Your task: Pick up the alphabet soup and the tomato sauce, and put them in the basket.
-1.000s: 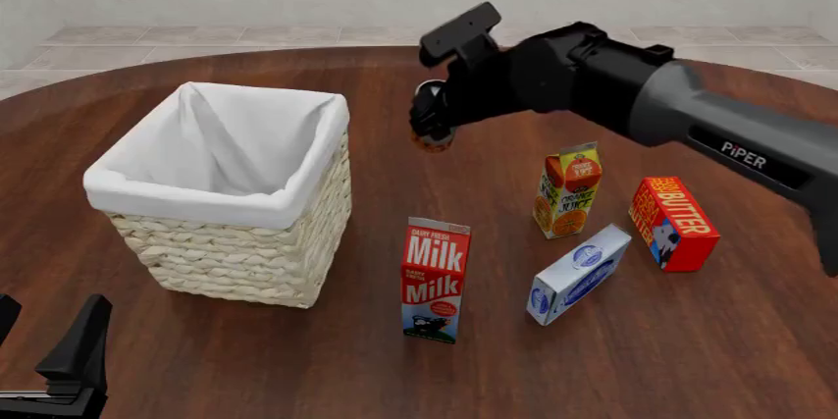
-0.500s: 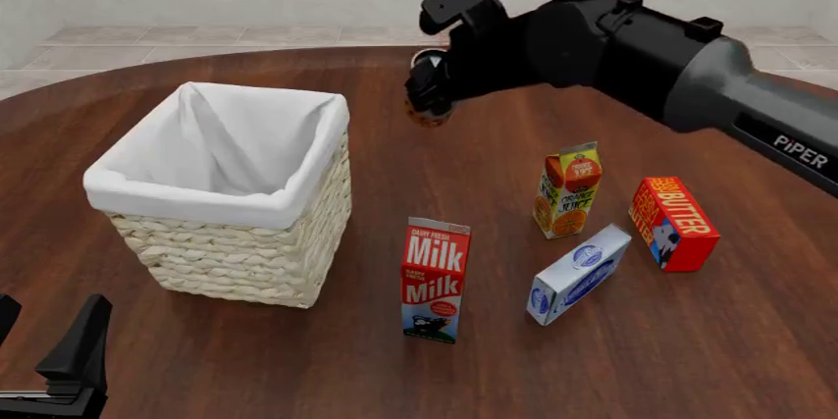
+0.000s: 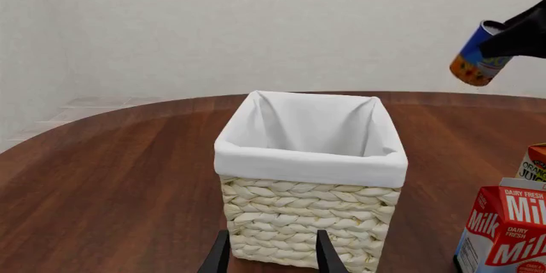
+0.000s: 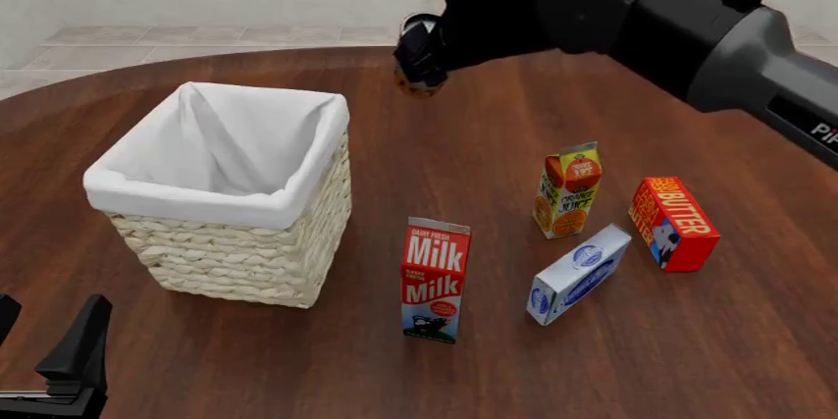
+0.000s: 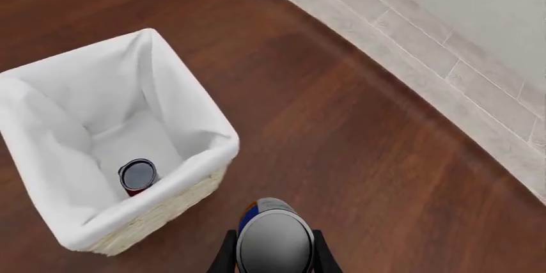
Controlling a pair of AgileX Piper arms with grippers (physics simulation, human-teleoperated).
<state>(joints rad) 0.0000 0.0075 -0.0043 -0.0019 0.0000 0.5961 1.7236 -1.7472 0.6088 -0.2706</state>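
The soup [image 4: 419,74] is gripped between the right fingers [image 4: 422,64] and held in the air, well clear of the desk [image 4: 392,193]; in the right wrist view its silver top [image 5: 274,242] fills the gap between the two fingers. The basket [image 4: 309,205] lies ahead of and below those fingers, not yet under them; the sauce [image 5: 137,176] is seen already inside it, upright on the liner near one wall. The left fingers [image 3: 272,260] are parted and empty, low on the desk with the basket wall just in front of them.

A release from here would probably drop the can onto bare wood, short of the rim; a smooth round can would be expected to roll. A drop from this height over the basket could knock the sauce over or bounce off the rim; a slip is also conceivable, since a slick curved tin is held by narrow fingers.

The basket is square, of cream woven wicker, with soft white cloth folded over its rim; the cans are small hard cylinders; the desk is dark polished wood.
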